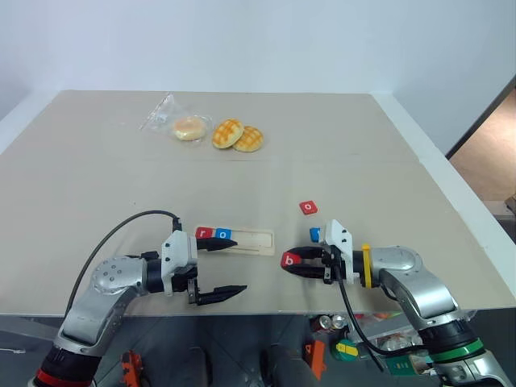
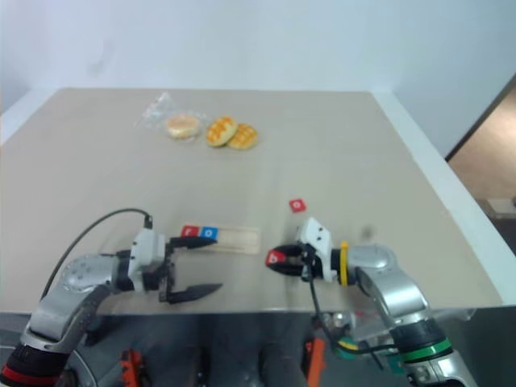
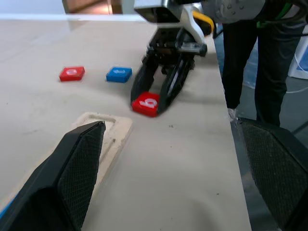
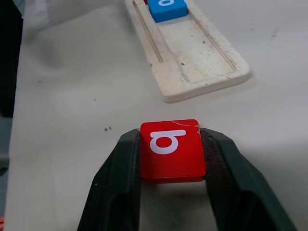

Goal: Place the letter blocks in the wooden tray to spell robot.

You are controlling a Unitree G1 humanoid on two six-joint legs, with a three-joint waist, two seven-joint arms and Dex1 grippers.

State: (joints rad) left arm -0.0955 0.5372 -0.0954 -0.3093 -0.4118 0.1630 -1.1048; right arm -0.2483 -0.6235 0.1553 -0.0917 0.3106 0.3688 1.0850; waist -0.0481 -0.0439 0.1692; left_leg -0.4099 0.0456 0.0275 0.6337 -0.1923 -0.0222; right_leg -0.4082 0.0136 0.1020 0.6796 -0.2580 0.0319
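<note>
The left gripper (image 1: 219, 268), fingers spread wide and holding nothing, hovers at the left end of the wooden tray (image 1: 250, 240). The tray is a pale, flat strip with a shallow groove; its left end seats a red "r" block (image 1: 203, 233) and a blue "o" block (image 1: 223, 235). At the tray's 3 o'clock, the right gripper (image 4: 171, 159) clamps a square red "b" block (image 4: 172, 149). A blue block (image 3: 119, 74) and a red "o" block (image 1: 308, 208) lie on the beige tabletop (image 1: 97, 185) beyond it, toward 1 o'clock.

Red "b" block (image 4: 172, 150); pale wooden tray (image 4: 202, 62).
</note>
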